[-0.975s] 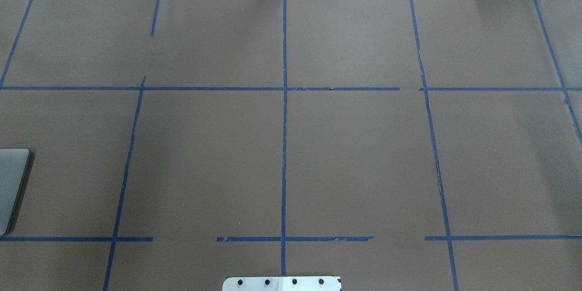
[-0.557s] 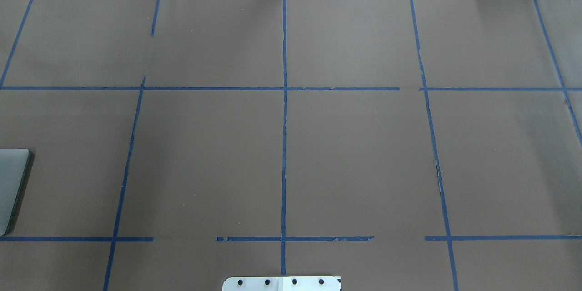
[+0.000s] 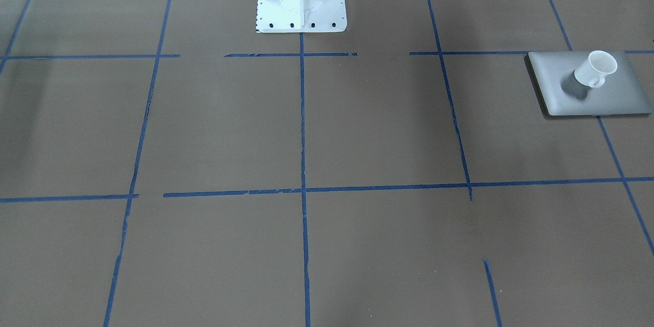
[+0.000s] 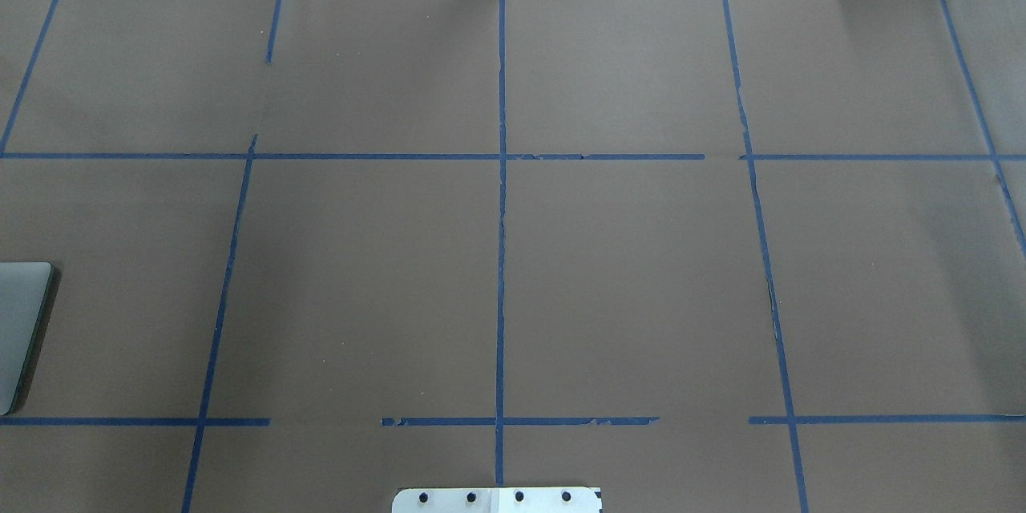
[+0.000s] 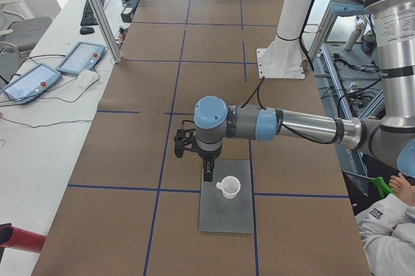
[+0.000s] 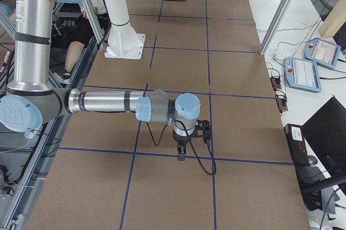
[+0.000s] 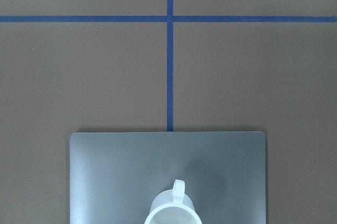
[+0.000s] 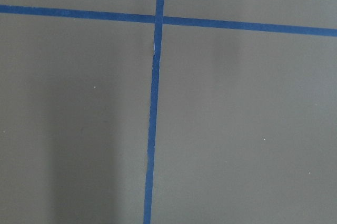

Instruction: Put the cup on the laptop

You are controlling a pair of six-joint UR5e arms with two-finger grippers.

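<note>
On laptop (image 3: 557, 92) at worktop's (image 3: 357, 127) robot-left end: cup (image 3: 595, 69), upright, likely light, rigid, chippable, best taken across rim or by loop handle (image 7: 179, 190); left pincer (image 5: 207, 175) near, right pincer (image 6: 181, 154) well apart, both open.

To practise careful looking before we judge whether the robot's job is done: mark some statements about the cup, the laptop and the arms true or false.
1. The cup stands upright on the laptop. True.
2. The laptop is open. False: it lies shut and flat.
3. The right arm hangs over the laptop. False: it is over the table, far from the laptop.
4. Lines of blue tape cross the table. True.
5. The overhead view shows the cup. False: only an edge of the laptop shows there.
</note>
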